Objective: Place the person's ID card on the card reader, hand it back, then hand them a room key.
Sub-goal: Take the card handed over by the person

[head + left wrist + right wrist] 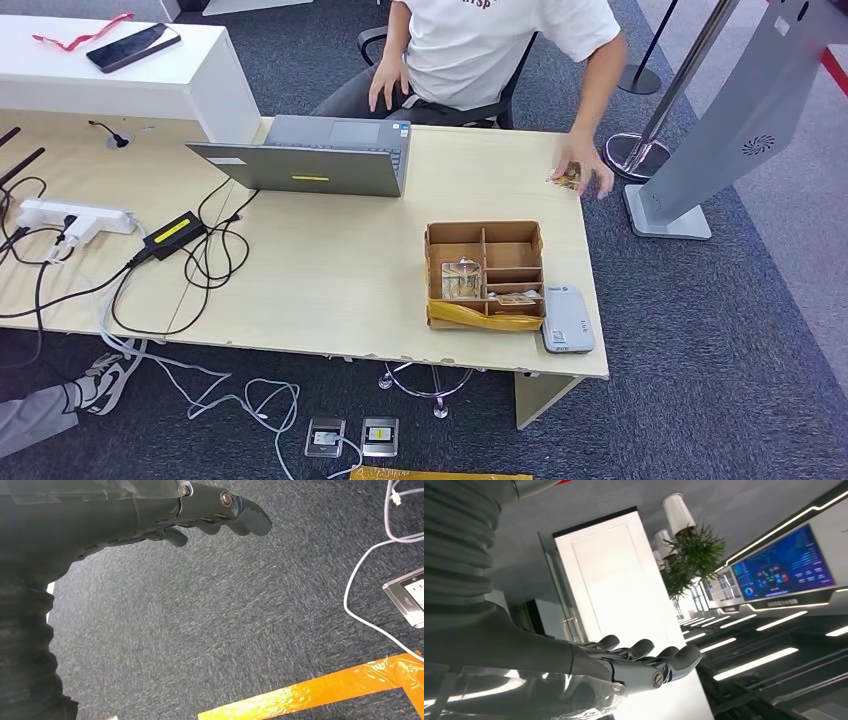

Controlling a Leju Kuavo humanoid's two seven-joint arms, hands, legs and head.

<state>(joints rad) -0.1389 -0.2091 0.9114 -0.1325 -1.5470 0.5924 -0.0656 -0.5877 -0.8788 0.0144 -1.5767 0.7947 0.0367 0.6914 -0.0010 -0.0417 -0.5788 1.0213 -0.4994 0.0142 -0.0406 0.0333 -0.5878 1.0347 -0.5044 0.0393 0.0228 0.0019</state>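
Observation:
A person seated across the table holds a small card [567, 178] in one hand at the table's far right edge. The grey card reader [567, 319] lies flat at the near right corner, touching the right side of a compartmented cardboard box [484, 227]. Cards [460, 280] sit in the box's compartments. My left hand [220, 515] hangs over the grey carpet with its fingers loosely extended and nothing in them. My right hand [644, 662] is raised against the ceiling and a white door, fingers spread and holding nothing.
A grey laptop [310, 160] stands mid-table with a power brick [172, 234], a power strip [70, 215] and tangled cables to its left. A phone [133, 46] lies on the white counter. A grey kiosk [740, 130] stands right of the table. Floor sockets [352, 437] and orange tape [310, 690] lie below.

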